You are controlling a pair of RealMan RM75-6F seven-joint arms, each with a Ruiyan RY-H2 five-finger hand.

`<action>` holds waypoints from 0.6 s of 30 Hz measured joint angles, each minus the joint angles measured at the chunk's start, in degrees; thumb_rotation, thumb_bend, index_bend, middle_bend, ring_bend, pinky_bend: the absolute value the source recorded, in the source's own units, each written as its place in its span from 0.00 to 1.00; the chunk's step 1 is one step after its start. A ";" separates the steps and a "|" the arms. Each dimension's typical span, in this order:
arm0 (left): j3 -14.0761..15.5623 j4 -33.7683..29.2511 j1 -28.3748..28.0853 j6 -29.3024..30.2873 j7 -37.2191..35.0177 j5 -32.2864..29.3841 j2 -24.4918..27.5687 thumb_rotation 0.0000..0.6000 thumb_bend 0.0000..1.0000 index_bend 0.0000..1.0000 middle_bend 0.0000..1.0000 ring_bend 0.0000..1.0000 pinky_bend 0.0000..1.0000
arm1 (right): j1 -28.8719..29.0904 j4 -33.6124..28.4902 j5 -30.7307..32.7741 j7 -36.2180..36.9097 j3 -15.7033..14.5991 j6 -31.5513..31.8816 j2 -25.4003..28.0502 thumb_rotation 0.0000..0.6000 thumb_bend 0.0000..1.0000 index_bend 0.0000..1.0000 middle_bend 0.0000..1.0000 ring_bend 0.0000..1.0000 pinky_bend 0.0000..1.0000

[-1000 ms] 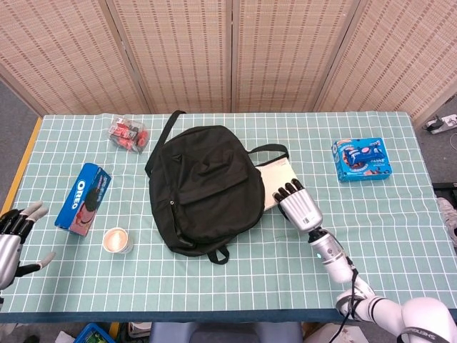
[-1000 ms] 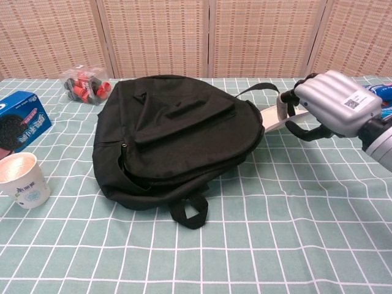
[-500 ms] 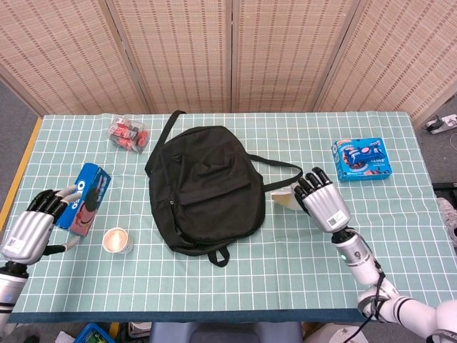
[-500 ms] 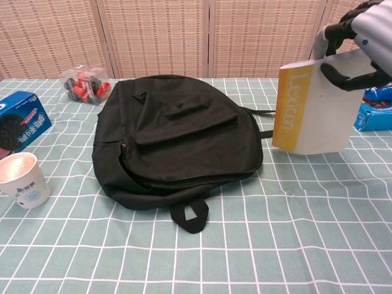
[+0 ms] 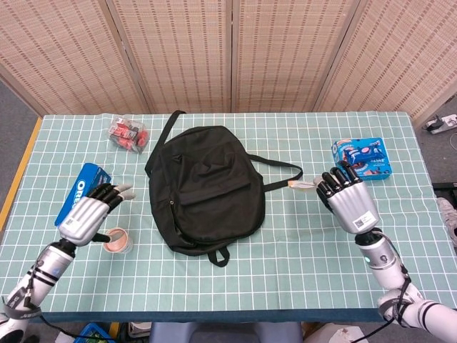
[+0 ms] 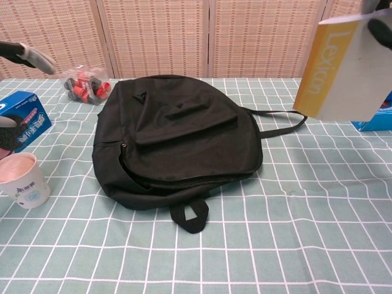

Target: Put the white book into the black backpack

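The backpack (image 5: 206, 187) lies flat between the hands, its zip apparently closed, so the book could just land on top. The right hand (image 5: 348, 201) holds the book (image 6: 346, 70) aloft, spine toward the bag; it might slip. The left hand (image 5: 88, 216), fingers loosely spread and empty, hovers by a cup (image 5: 116, 241) it could topple.

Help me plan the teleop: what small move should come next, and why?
Probably the left hand should reach the black backpack to open it: the right hand holds the white book lifted clear, but the bag lies flat and looks closed.
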 measured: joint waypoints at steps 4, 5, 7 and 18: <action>0.33 0.33 -2.81 -3.25 3.42 0.07 -3.03 1.00 0.19 0.27 0.13 0.15 0.10 | -1.23 -2.44 0.22 -0.40 0.59 1.36 3.08 1.00 0.52 0.85 0.60 0.44 0.33; 0.42 0.46 -3.44 -4.01 4.30 -0.03 -3.90 1.00 0.19 0.27 0.13 0.15 0.10 | -1.68 -3.17 0.29 -0.53 0.74 1.78 3.97 1.00 0.52 0.85 0.60 0.44 0.33; 0.59 0.77 -4.84 -5.67 6.35 -0.54 -6.02 1.00 0.19 0.27 0.13 0.15 0.10 | -2.42 -4.18 0.47 -0.61 0.91 2.31 5.16 1.00 0.52 0.85 0.60 0.44 0.33; 0.34 2.99 -10.33 -10.60 18.56 -8.41 -15.64 1.00 0.19 0.27 0.13 0.15 0.10 | -4.99 -4.95 1.39 0.00 1.27 3.58 6.82 1.00 0.52 0.85 0.60 0.44 0.33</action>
